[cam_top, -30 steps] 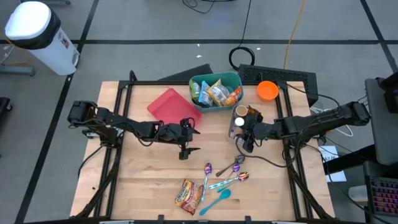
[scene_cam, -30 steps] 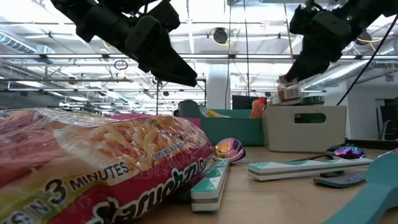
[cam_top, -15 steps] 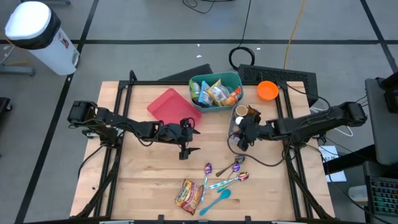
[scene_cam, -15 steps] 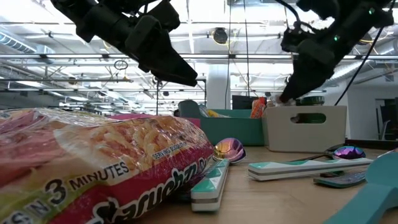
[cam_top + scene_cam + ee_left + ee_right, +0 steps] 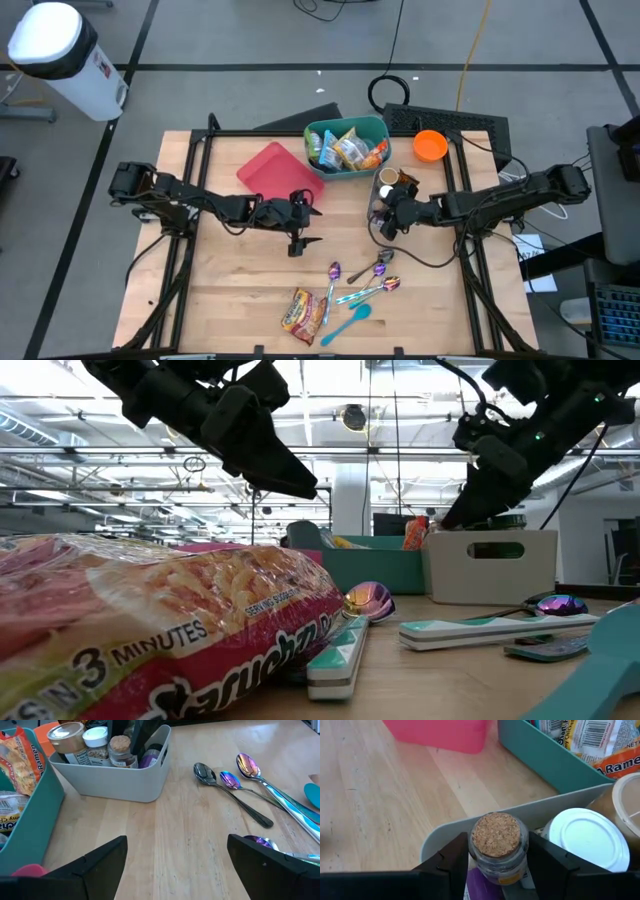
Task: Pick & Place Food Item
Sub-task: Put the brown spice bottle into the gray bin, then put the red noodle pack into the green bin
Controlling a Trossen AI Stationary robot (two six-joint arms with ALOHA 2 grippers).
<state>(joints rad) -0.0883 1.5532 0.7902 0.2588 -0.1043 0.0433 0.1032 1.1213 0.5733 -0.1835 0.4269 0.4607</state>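
Gripping a cork-stoppered jar point(image 5: 495, 845), the right gripper point(image 5: 496, 856) stands in the grey caddy point(image 5: 120, 780) at right of centre, jaws pinching the glass just under the cork.

Left gripper point(image 5: 300, 243): hovering mid-table, jaws spread, empty.

Risks:
- jar slipping from the smooth glass
- jar knocking the white-lidded jar point(image 5: 584, 839) beside it
- caddy dragged along

Count:
- grey caddy, 1
- jars and tins in it, perhaps four; hard to tell
- teal bin point(image 5: 346, 148) of ramen packets, 1, far centre
- red tray point(image 5: 275, 170), 1
- orange bowl point(image 5: 430, 146), 1
- ramen packet point(image 5: 304, 310) on the table, 1, near edge
- spoons point(image 5: 360, 285), 5
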